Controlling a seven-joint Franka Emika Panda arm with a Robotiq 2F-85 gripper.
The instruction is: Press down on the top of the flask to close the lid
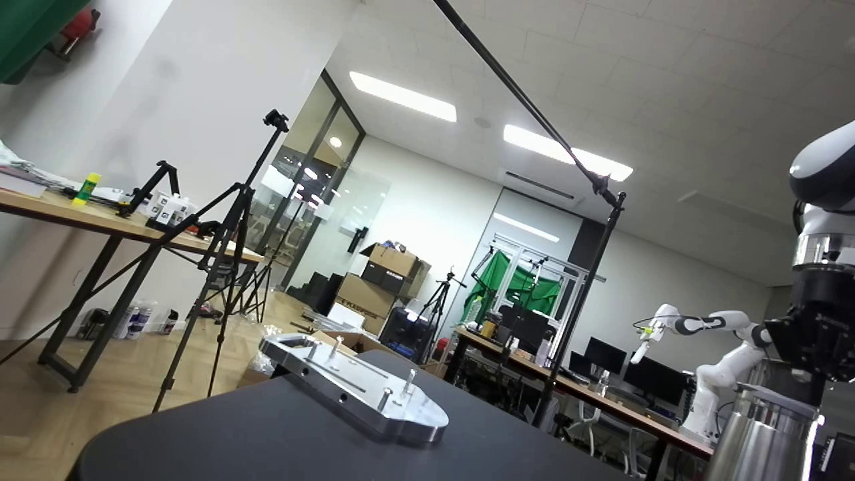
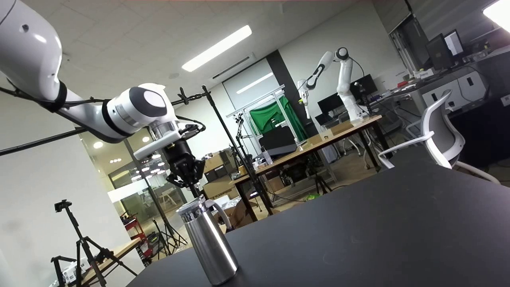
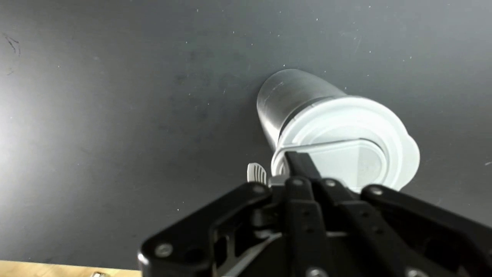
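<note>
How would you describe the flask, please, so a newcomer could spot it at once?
Find the dark tabletop, then the black gripper pointing down over it. Just beneath the gripper stands the flask, a tall brushed-metal cylinder. Its height and curved side handle set it apart from the low, flat metal plate.

One flask [image 2: 209,244], one tool [image 3: 301,163]
</note>
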